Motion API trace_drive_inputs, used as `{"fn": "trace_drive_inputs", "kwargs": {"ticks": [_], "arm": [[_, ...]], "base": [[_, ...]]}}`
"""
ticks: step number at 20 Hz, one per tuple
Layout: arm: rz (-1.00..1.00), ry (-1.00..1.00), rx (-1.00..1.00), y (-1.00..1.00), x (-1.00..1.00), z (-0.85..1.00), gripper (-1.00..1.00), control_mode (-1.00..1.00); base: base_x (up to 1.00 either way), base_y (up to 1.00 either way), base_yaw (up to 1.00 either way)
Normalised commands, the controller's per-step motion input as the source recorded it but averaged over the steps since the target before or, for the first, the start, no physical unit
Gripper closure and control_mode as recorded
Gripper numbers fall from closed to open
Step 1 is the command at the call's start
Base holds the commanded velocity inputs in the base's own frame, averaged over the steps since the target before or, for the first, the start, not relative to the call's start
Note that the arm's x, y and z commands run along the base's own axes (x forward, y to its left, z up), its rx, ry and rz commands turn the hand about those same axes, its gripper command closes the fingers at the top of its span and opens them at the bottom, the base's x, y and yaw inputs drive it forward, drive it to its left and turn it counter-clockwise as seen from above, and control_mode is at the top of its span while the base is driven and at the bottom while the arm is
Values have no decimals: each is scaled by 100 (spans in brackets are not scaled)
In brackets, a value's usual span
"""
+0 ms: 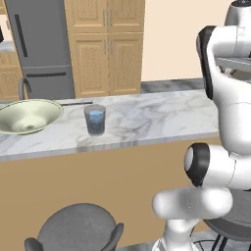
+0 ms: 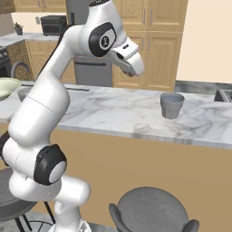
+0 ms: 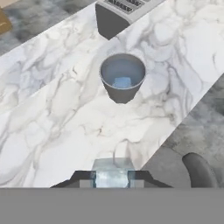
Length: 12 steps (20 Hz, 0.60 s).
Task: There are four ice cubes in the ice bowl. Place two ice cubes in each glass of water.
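Observation:
My gripper is shut on a pale ice cube and hangs above the marble counter, short of a grey glass of water. One ice cube floats in that glass. From the right base view, the hand is high over the counter, left of this glass. The second glass of water stands near the pale yellowish-green ice bowl at the counter's left end. I cannot make out any cubes inside the bowl.
A grey toaster stands just beyond the glass near the gripper. Dark round stools sit below the counter's front edge. A grey fridge and wooden cabinets stand behind the counter.

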Motion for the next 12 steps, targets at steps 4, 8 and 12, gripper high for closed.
{"fn": "trace_drive_inputs", "kwargs": {"ticks": [4,8,12], "arm": [[-6,10,2,-94,1,-6,100,-100],[-4,6,0,-80,6,-22,100,-100],[-1,3,0,-56,23,-22,100,-100]], "base": [[0,0,0],[0,0,0],[0,0,0]]}}
